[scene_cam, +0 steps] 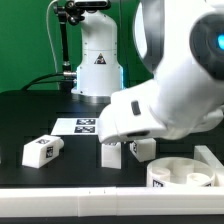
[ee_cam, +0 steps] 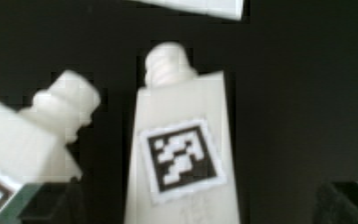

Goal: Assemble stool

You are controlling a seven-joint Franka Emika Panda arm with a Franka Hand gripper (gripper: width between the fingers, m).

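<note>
In the wrist view a white stool leg [ee_cam: 185,140] with a black-and-white tag lies between my gripper's [ee_cam: 186,206] dark fingers [ee_cam: 23,206], which stand wide apart on either side of it. The gripper is open and I cannot tell if it touches the leg. Its threaded peg [ee_cam: 167,62] points away. A second leg [ee_cam: 30,125] lies close beside it. In the exterior view the gripper [scene_cam: 113,143] is low over the leg [scene_cam: 111,155], with another leg [scene_cam: 144,148] next to it. A third leg [scene_cam: 42,150] lies toward the exterior view's left. The round rimmed seat [scene_cam: 160,170] sits at the lower right.
The marker board [scene_cam: 82,125] lies flat on the black table just behind the legs, and its edge shows in the wrist view [ee_cam: 202,6]. My own white robot base [scene_cam: 97,60] with cables stands at the back. A white ledge [scene_cam: 70,205] runs along the table's front edge.
</note>
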